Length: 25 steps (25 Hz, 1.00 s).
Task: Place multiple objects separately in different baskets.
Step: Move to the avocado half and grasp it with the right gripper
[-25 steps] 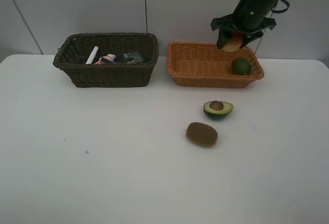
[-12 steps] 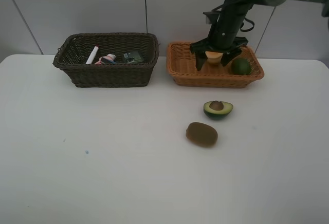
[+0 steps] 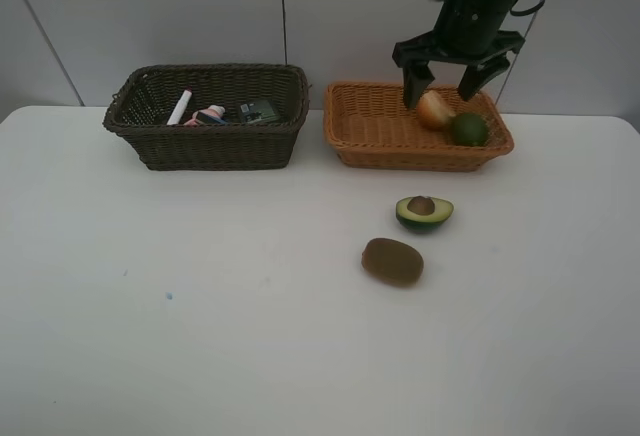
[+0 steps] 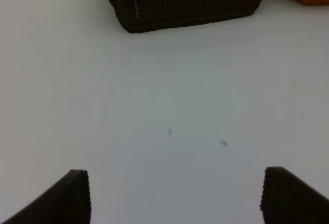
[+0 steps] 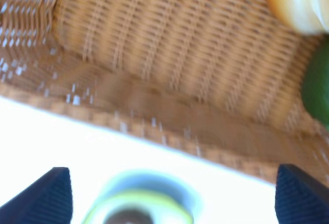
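Evidently our right claw [image 3: 441, 86] gapes empty over the light orange wicker basket [image 3: 390, 154] at the worktop's [image 3: 200, 306] far edge, and we judge the halved green avocado [image 3: 424, 212] before it soft and slick, best gripped gently across its rind.

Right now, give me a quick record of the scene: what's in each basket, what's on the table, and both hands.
dark basket: white marker, pink bottle, dark green boxy item
orange basket: bread roll beside green fruit
on table: halved avocado, kiwi
right hand: open, empty, above the orange basket
left hand: open, empty, over bare table
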Tool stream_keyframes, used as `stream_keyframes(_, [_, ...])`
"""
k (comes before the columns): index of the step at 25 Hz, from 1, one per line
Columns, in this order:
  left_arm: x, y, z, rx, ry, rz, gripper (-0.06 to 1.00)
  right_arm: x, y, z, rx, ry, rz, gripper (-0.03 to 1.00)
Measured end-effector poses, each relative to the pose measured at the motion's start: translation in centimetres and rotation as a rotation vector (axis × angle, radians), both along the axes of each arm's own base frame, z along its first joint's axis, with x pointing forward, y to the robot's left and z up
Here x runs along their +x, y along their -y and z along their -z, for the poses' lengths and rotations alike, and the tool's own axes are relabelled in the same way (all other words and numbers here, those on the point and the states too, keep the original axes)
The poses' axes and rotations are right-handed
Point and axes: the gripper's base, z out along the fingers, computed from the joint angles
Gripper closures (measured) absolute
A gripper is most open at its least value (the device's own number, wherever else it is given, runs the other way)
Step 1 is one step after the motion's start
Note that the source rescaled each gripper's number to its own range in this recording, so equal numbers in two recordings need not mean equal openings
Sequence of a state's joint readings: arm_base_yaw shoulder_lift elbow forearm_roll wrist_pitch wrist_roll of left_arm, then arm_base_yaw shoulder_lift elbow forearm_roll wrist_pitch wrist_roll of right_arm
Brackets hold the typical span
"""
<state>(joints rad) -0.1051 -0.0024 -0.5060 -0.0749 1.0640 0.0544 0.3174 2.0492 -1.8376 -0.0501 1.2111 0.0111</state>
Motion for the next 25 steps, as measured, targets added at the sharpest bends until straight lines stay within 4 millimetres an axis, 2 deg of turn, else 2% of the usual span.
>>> stream_keyframes(4, [0.0, 0.0, 0.0, 0.000, 0.000, 0.000, 0.14, -4.5, 1.3, -0.4, -0.015, -0.070, 0.002, -0.03])
stream_keyframes(7, [0.0, 0.0, 0.0, 0.000, 0.000, 0.000, 0.14, -7.9, 1.4, 0.6, -0.026, -0.119, -0.022, -0.03])
stream_keyframes(9, [0.0, 0.0, 0.0, 0.000, 0.000, 0.000, 0.14, -9.0, 1.5, 1.5, -0.027, -0.118, -0.032, -0.03])
stream_keyframes(13, [0.0, 0.0, 0.0, 0.000, 0.000, 0.000, 0.14, -9.4, 1.4, 2.9, -0.001, -0.114, -0.032, -0.03])
stream_keyframes(19, [0.0, 0.0, 0.0, 0.000, 0.000, 0.000, 0.14, -9.1, -0.1, 3.7, 0.028, -0.081, -0.079, -0.03])
stream_keyframes(25, [0.0, 0.0, 0.0, 0.000, 0.000, 0.000, 0.14, -8.8, -1.8, 6.7, -0.004, -0.124, -0.145, -0.03])
